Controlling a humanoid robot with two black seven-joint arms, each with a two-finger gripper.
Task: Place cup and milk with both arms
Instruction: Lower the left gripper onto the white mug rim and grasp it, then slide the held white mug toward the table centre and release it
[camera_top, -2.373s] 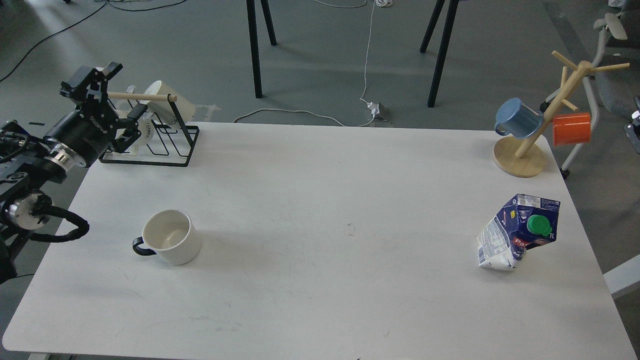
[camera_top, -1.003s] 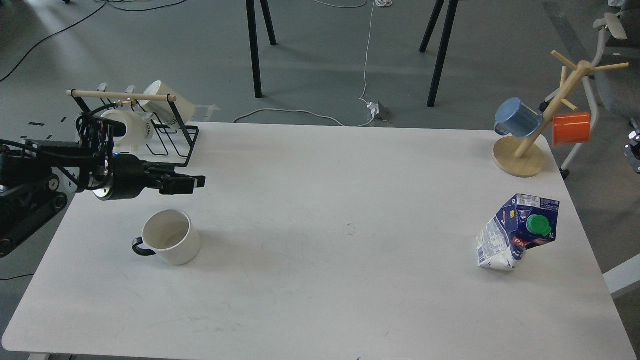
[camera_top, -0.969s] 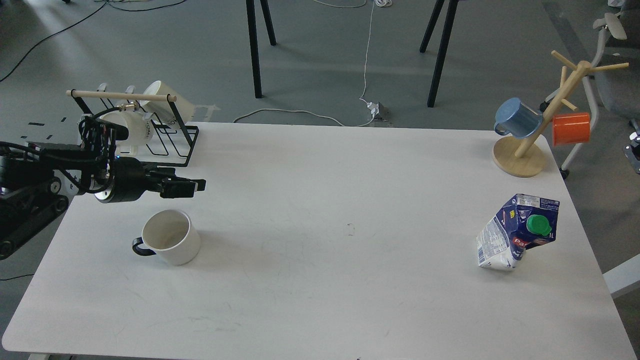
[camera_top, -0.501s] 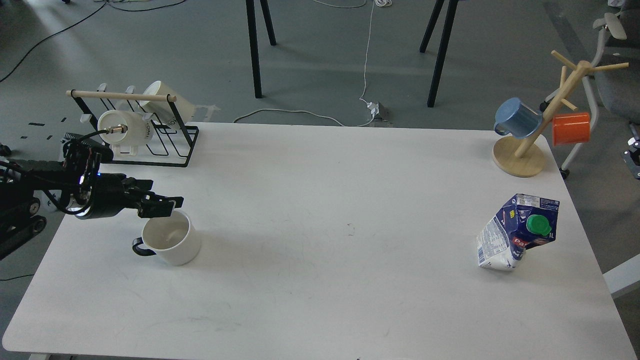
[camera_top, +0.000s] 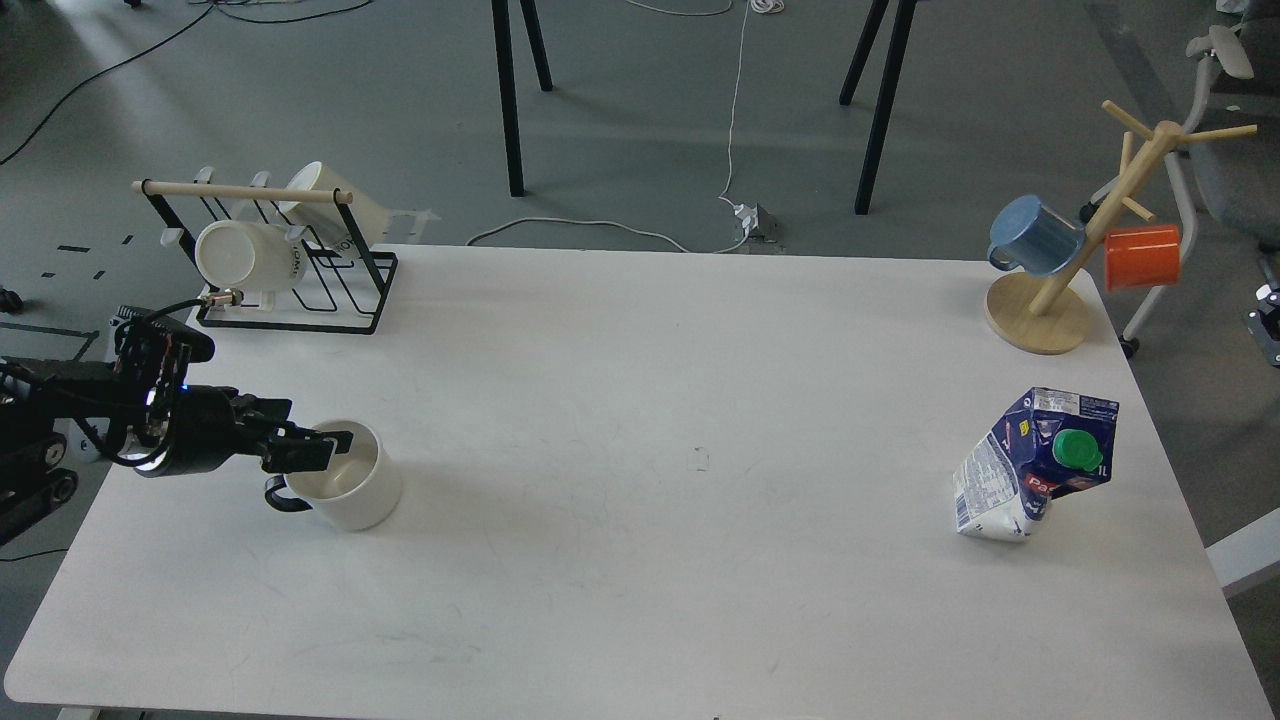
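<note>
**Left gripper at the cup's rim, milk alone on the right**

The cup (camera_top: 345, 488) stands upright on the near-left part of the table (camera_top: 640, 560), mouth up, its black handle pointing left toward the table's left edge. The left gripper (camera_top: 322, 448) reaches in level from the left, its tips over the cup's far-left rim; it looks dark and nearly edge-on, so I cannot tell whether the fingers are spread or pressed together, or whether they touch the rim. Right of the cup lies a broad bare stretch of white tabletop, all the way across the middle.

The milk (camera_top: 1035, 465) stands well apart at the right side, near the right edge, dented and leaning, its long axis tilted with the top toward the right and its green cap facing the near side.

At the far-left corner sits a rack (camera_top: 290, 270) with white mugs; at the far-right corner, a mug tree (camera_top: 1040, 320) with a blue and an orange mug.
</note>
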